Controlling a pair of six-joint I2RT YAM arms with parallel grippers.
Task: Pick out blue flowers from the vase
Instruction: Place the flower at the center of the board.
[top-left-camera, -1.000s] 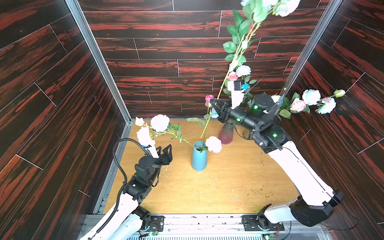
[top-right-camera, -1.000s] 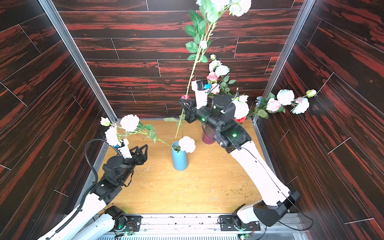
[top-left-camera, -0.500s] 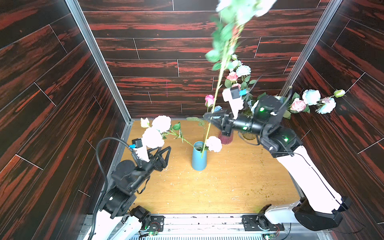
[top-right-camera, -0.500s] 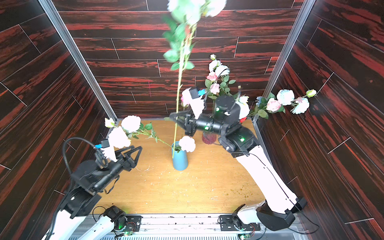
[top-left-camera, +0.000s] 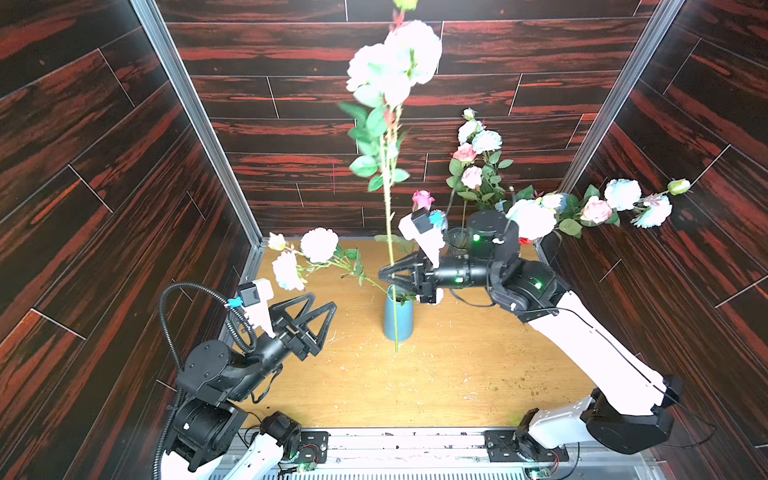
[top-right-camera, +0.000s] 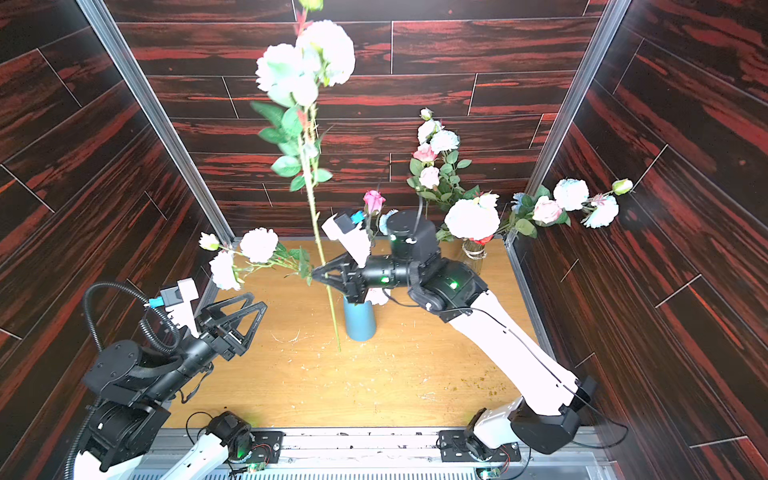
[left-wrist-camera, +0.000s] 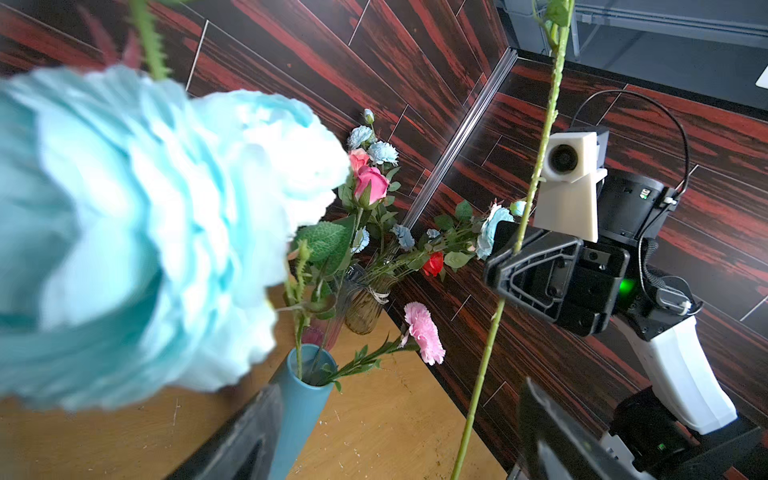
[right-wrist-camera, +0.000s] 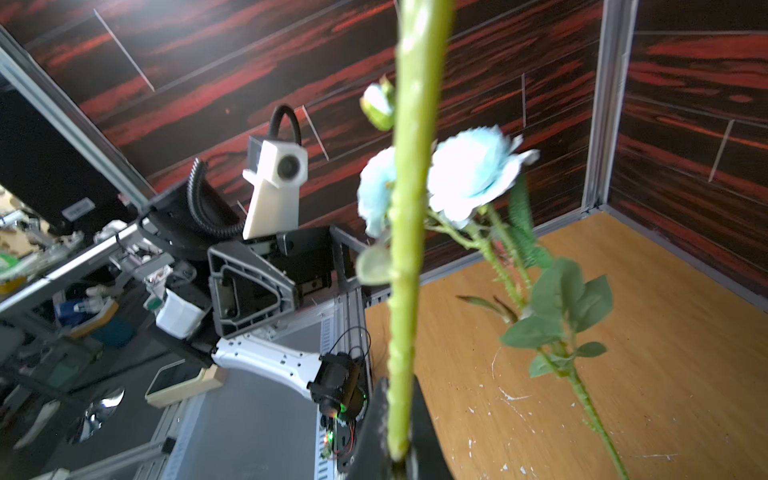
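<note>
My right gripper (top-left-camera: 384, 272) (top-right-camera: 318, 274) (right-wrist-camera: 401, 457) is shut on the green stem (top-left-camera: 388, 232) of a blue flower spray. The stem stands nearly upright, its pale blue heads (top-left-camera: 395, 62) (top-right-camera: 305, 62) high up and its lower end hanging in front of the blue vase (top-left-camera: 398, 320) (top-right-camera: 360, 322) (left-wrist-camera: 301, 399). More blue flowers (top-left-camera: 319, 245) (top-right-camera: 258, 244) (left-wrist-camera: 145, 232) lean left out of that vase. Below them, left of the vase, my left gripper (top-left-camera: 323, 300) (top-right-camera: 257, 300) (left-wrist-camera: 399, 390) is open and holds nothing.
A glass vase (top-right-camera: 473, 253) (left-wrist-camera: 365, 307) at the back right holds a mixed bunch: pink roses (top-left-camera: 464, 153), a red one (left-wrist-camera: 433, 264), and blue blooms (top-left-camera: 623, 193) reaching over the right wall. A pink carnation (left-wrist-camera: 424, 332) sticks out of the blue vase. Dark walls close in three sides.
My right gripper has carried the flower left and down over the blue vase, and the stem has swung upright. My left gripper has opened wider while its arm pulled back.
</note>
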